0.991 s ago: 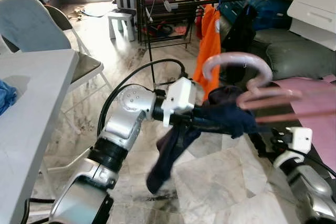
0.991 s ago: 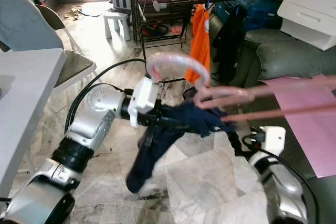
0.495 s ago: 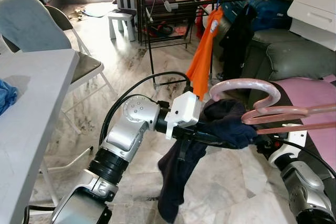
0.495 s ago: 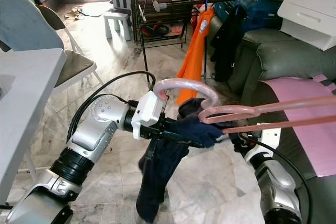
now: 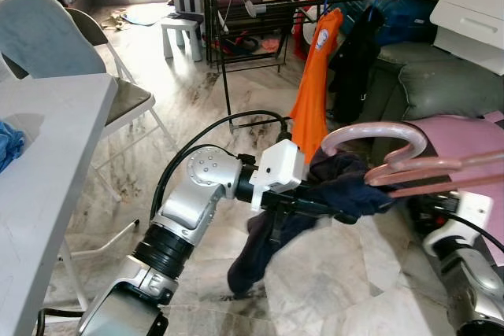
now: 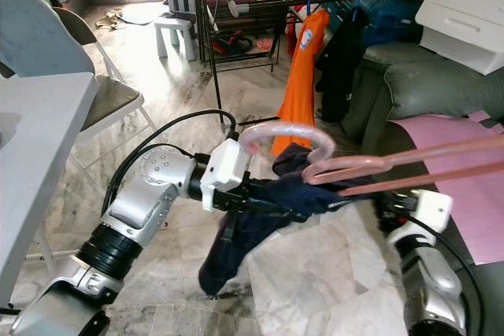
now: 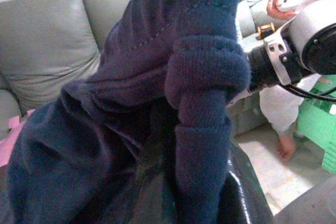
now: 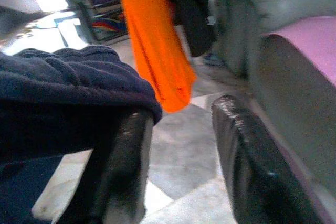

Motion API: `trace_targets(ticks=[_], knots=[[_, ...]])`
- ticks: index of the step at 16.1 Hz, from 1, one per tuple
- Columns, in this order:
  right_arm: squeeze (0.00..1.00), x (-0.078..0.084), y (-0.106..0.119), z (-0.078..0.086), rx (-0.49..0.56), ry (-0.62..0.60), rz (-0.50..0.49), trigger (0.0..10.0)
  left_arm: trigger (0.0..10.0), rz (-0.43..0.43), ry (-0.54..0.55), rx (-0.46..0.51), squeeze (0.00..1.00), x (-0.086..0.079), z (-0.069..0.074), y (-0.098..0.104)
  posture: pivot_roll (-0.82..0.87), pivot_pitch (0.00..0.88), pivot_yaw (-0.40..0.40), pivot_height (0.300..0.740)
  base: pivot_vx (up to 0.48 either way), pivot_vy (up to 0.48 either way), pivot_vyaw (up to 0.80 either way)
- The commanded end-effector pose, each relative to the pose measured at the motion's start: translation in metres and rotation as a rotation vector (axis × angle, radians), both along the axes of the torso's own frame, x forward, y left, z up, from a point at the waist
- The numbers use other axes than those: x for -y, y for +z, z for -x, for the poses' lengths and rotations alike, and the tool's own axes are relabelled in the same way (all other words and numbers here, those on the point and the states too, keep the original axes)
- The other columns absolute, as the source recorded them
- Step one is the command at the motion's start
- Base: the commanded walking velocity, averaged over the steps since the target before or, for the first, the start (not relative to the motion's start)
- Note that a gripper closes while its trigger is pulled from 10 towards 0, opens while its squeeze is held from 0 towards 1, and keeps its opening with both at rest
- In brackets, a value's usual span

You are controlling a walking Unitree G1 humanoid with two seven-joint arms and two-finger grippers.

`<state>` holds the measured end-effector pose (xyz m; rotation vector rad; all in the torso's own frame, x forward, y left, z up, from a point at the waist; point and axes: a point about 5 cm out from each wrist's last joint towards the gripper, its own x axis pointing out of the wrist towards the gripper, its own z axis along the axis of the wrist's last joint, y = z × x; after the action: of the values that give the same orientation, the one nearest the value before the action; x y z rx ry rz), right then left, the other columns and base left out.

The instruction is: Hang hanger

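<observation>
A pink hanger [image 5: 394,164] floats close in front of me, hook [image 5: 370,135] to the left and arms running off to the right. A navy garment [image 5: 346,186] is bunched at its neck, with one end hanging toward the floor [image 5: 260,249]. My left gripper [image 5: 339,214] is shut on this cloth, and in the left wrist view the knit [image 7: 157,77] wraps its fingers. My right gripper [image 5: 417,210] sits low at the right under the hanger. In the right wrist view its fingers [image 8: 126,166] stand apart, with navy cloth [image 8: 68,77] lying over one.
A black drying rack [image 5: 260,5] stands ahead, with an orange shirt [image 5: 315,84] and a black garment [image 5: 358,45] hanging from it. A grey sofa [image 5: 441,76] with a pink sheet [image 5: 472,131] lies to the right. A white table [image 5: 39,155] and chair [image 5: 47,37] are at left. A seated person's foot [image 7: 286,148] is nearby.
The hanger has sunk lower and drifted right. My left arm followed it, the garment's loose end swung, and my right wrist slid right.
</observation>
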<state>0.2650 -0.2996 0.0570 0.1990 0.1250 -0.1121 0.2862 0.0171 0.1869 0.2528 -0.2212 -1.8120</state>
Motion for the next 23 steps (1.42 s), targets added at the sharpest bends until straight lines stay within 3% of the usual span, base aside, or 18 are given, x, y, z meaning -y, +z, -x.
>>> trace_targets(ticks=[1, 4, 8, 9, 14, 17, 19, 21, 22, 23], knots=[[0.00, 0.025, -0.004, 0.012, -0.047, -0.161, 0.017, 0.0, 0.0, 0.032, -0.003, 0.067, 0.00, 0.000, -0.002, 0.009, -0.03, 0.000, -0.013, 0.740, 0.000, 0.000, 0.00], [0.00, 0.053, 0.014, 0.020, 0.014, -0.336, 0.036, 0.0, 0.0, -0.027, 0.085, 0.051, 0.00, -0.009, -0.014, -0.010, -0.03, 0.000, -0.010, 0.740, 0.000, 0.000, 0.00], [0.00, 0.077, 0.074, 0.024, 0.229, -0.434, 0.122, 0.0, 0.0, -0.108, 0.262, -0.038, 0.00, -0.026, -0.030, -0.047, -0.05, 0.000, -0.005, 0.740, 0.000, 0.000, 0.00], [0.00, 0.079, 0.089, 0.026, 0.275, -0.446, 0.146, 0.0, 0.0, -0.126, 0.302, -0.040, 0.00, -0.029, -0.034, -0.054, -0.06, 0.000, -0.005, 0.740, 0.000, 0.000, 0.00], [0.00, 0.084, 0.119, 0.032, 0.349, -0.482, 0.210, 0.0, 0.0, -0.198, 0.387, -0.064, 0.00, -0.043, -0.041, -0.070, -0.07, 0.000, -0.005, 0.740, 0.000, 0.000, 0.00], [0.00, 0.085, 0.140, 0.035, 0.403, -0.497, 0.230, 0.0, 0.0, -0.290, 0.430, -0.081, 0.00, -0.054, -0.040, -0.087, -0.08, 0.000, -0.004, 0.740, 0.000, 0.000, 0.00], [0.00, 0.084, 0.144, 0.035, 0.408, -0.496, 0.233, 0.0, 0.0, -0.310, 0.439, -0.088, 0.00, -0.058, -0.039, -0.091, -0.08, 0.000, -0.003, 0.740, 0.000, 0.000, 0.00], [0.00, 0.084, 0.146, 0.035, 0.409, -0.498, 0.235, 0.0, 0.0, -0.360, 0.437, -0.075, 0.00, -0.062, -0.038, -0.097, -0.08, 0.000, -0.002, 0.740, 0.000, 0.000, 0.00], [0.00, 0.082, 0.148, 0.034, 0.407, -0.496, 0.236, 0.0, 0.0, -0.429, 0.442, -0.055, 0.00, -0.068, -0.037, -0.104, -0.08, 0.000, -0.001, 0.740, 0.000, 0.000, 0.00], [0.00, 0.081, 0.148, 0.033, 0.404, -0.491, 0.241, 0.0, 0.0, -0.433, 0.448, -0.054, 0.00, -0.069, -0.037, -0.105, -0.08, 0.000, 0.000, 0.740, 0.000, 0.000, 0.00]])
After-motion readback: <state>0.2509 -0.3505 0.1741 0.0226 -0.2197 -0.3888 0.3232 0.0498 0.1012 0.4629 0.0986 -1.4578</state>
